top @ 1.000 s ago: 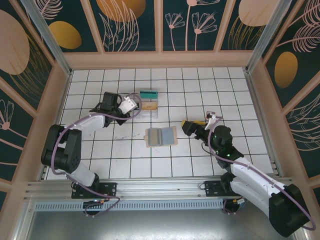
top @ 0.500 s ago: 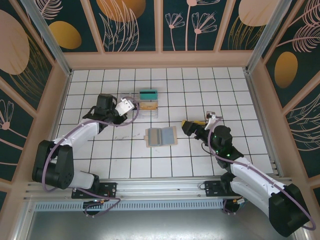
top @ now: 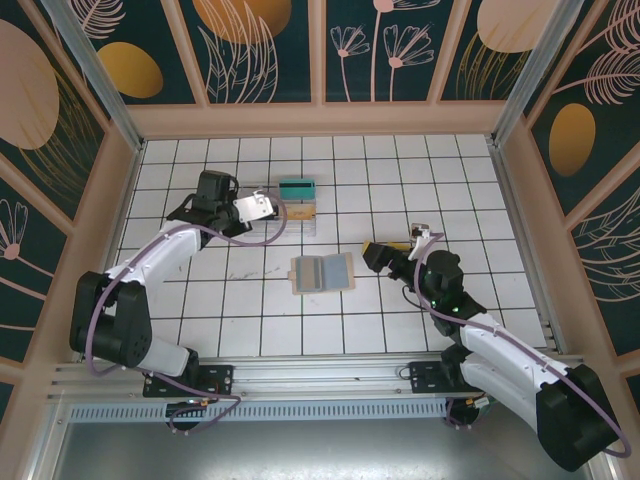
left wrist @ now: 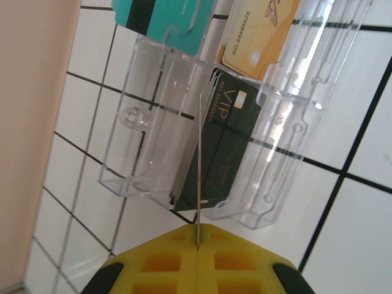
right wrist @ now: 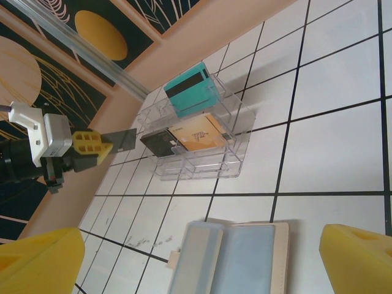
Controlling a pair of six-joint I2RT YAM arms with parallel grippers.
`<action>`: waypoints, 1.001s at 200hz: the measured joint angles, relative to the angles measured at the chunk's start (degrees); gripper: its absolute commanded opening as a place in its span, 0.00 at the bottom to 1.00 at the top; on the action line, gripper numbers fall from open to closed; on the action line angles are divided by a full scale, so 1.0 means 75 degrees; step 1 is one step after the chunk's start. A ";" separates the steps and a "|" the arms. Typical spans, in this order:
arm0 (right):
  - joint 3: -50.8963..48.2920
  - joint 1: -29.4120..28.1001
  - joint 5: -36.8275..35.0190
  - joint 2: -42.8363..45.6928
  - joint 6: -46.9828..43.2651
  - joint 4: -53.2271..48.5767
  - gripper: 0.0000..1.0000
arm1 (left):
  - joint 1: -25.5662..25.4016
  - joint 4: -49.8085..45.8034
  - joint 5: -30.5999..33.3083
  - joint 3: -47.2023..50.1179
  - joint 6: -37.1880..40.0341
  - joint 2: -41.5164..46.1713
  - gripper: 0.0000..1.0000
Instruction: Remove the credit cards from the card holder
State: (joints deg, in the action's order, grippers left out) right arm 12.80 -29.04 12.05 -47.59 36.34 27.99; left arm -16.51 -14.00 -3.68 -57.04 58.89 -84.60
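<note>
Left fingers point(left wrist: 165, 260) pinch dark card point(right wrist: 122, 139) (edge-on) near tray point(right wrist: 240, 125); right fingers point(right wrist: 37, 263) apart

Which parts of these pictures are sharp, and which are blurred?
Left wrist: the black card in the clear tray is sharp, its print readable; the left tool pinching a thin card is soft. Right wrist: the right tool is blurred, the card holder sharp. Top external: evenly lit.

The black card point(left wrist: 225, 144) reads "VIP"; the gold card point(left wrist: 262, 32) reads "NO 8888…".
</note>
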 measured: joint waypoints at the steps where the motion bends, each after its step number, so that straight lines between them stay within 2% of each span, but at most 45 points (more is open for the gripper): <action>1: 0.0000 0.0000 0.0000 0.0000 0.0000 0.0000 0.99 | -0.0012 -0.0009 0.0023 -0.0012 0.0035 -0.0006 0.00; 48: 0.0000 0.0000 0.0000 -0.0178 0.0000 0.0000 0.99 | -0.0297 -0.0111 0.0565 -0.0041 0.0699 -0.0271 0.00; 133: 0.0000 0.0000 0.0000 -0.0213 0.0000 0.0003 0.99 | -0.0603 -0.0172 0.0988 -0.0723 0.0688 -0.1276 0.00; 200: 0.0000 0.0000 0.0003 -0.0254 0.0000 0.0003 0.99 | -0.0650 -0.0198 0.1250 -0.0831 0.0697 -0.1361 0.00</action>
State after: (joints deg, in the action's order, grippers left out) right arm 12.80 -29.04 12.08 -49.50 36.34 28.01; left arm -21.39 -15.49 5.69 -63.26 64.12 -94.80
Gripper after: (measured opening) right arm 0.989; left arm 0.055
